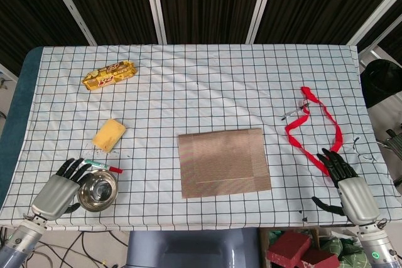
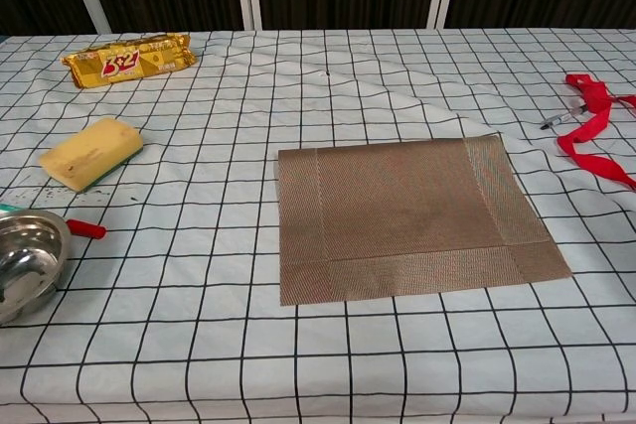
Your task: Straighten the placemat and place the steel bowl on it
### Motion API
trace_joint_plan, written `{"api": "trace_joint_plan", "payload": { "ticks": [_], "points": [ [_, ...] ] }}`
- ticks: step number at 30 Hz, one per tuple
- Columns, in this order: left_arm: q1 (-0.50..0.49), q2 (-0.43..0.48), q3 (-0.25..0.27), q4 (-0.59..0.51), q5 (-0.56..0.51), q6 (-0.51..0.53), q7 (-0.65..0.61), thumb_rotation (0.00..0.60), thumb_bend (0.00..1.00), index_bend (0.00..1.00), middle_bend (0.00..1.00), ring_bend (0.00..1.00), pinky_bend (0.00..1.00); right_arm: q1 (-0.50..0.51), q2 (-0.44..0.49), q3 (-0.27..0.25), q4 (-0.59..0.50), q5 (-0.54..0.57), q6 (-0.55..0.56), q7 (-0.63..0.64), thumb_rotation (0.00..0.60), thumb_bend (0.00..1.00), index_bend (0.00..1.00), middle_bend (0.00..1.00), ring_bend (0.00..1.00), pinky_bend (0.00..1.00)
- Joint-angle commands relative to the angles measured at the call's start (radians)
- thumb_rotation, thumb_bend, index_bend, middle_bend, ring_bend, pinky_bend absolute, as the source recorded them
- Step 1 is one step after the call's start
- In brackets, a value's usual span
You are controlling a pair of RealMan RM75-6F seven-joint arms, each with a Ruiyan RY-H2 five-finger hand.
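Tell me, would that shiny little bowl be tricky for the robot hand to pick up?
Probably somewhat. The steel bowl looks polished and smooth, so it could slip between fingers. Its thin wall and small size suggest it is light, likely to skid on the checked cloth if nudged. It sits upright on a rounded base, so a push on the rim may tip it. The left hand is beside it.

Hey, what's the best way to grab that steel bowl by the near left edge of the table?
Probably by its rim. The steel bowl sits upright and open, so its thin lip can be pinched from above. The left hand is right beside it, so come from the bowl's left. A pen lies just behind it.
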State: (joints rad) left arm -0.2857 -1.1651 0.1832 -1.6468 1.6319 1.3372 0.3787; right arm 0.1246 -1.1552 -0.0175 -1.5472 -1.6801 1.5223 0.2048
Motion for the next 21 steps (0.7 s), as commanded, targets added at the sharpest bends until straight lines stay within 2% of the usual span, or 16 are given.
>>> {"api": "trace_joint_plan", "payload": {
  "ticks": [1,7,12,17,21],
  "points": [
    [-0.002,0.013,-0.013,-0.024,0.007,0.008,-0.005,0.600,0.08,0.26,0.14,0.06,0.11,0.000,0.001,0.000,-0.001,0.001,-0.001,0.001,0.600,0.13,0.08,0.00,0.00,0.17],
    [-0.026,0.016,-0.056,-0.098,-0.008,-0.016,0.023,0.600,0.08,0.25,0.14,0.06,0.11,0.000,0.003,0.001,-0.004,0.003,-0.002,0.007,0.600,0.13,0.08,0.00,0.00,0.17],
    [-0.070,-0.014,-0.099,-0.171,-0.033,-0.081,0.092,0.600,0.08,0.22,0.13,0.06,0.11,0.000,0.001,0.003,-0.005,0.000,0.003,0.011,0.600,0.13,0.08,0.00,0.00,0.17],
    [-0.130,-0.081,-0.147,-0.226,-0.086,-0.176,0.214,0.600,0.08,0.22,0.14,0.06,0.11,-0.002,0.000,0.006,-0.003,0.001,0.010,0.020,0.600,0.13,0.08,0.00,0.00,0.17],
    [-0.173,-0.155,-0.184,-0.234,-0.150,-0.242,0.302,0.600,0.10,0.26,0.15,0.06,0.11,-0.002,0.001,0.009,-0.002,0.003,0.013,0.030,0.600,0.13,0.08,0.00,0.00,0.17]
  ]
}}
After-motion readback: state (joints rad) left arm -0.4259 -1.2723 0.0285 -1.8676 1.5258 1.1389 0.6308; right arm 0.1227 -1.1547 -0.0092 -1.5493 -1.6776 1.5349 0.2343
